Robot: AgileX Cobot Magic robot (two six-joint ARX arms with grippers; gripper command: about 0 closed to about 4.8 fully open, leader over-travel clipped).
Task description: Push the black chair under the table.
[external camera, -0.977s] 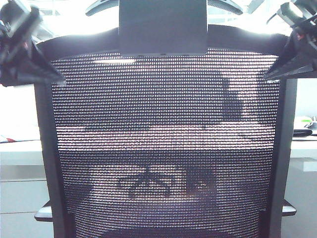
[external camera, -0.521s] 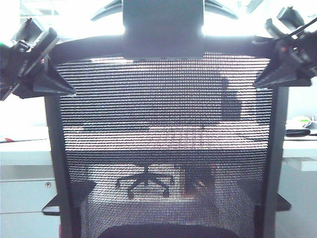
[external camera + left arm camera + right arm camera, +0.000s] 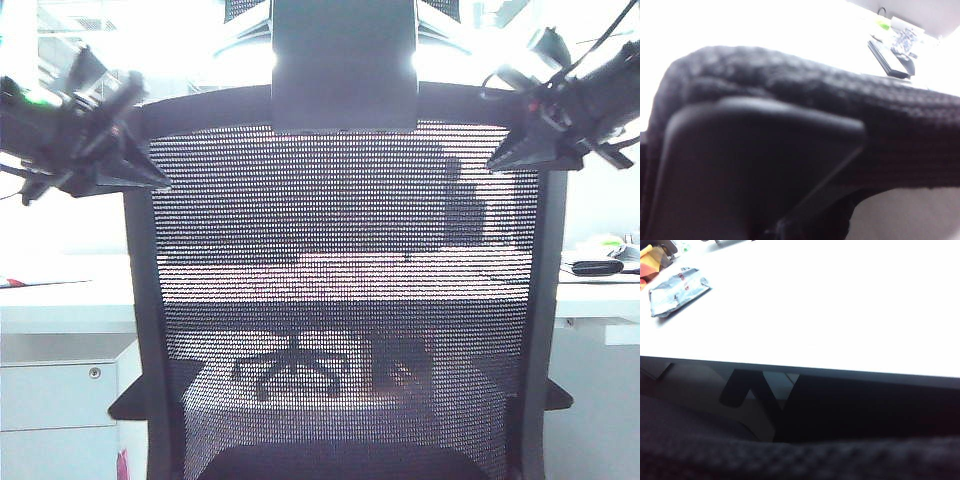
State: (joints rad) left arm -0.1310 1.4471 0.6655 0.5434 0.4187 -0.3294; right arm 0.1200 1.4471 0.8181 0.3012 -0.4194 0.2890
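Left gripper [image 3: 150,178] and right gripper [image 3: 497,160] press against the upper corners of the black chair [image 3: 345,300], jaw opening indiscernible (no legible writing anywhere). Both arms angle inward. The chair faces the table [image 3: 60,300].

A white drawer cabinet [image 3: 55,400] with a round lock [image 3: 95,373]; a crumpled silver wrapper [image 3: 677,290] lies elsewhere.

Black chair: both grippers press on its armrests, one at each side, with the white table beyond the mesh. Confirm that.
Not the armrests. In the exterior view the left gripper and right gripper sit at the top corners of the black chair's backrest frame, one at each side. The white table does lie beyond the mesh.
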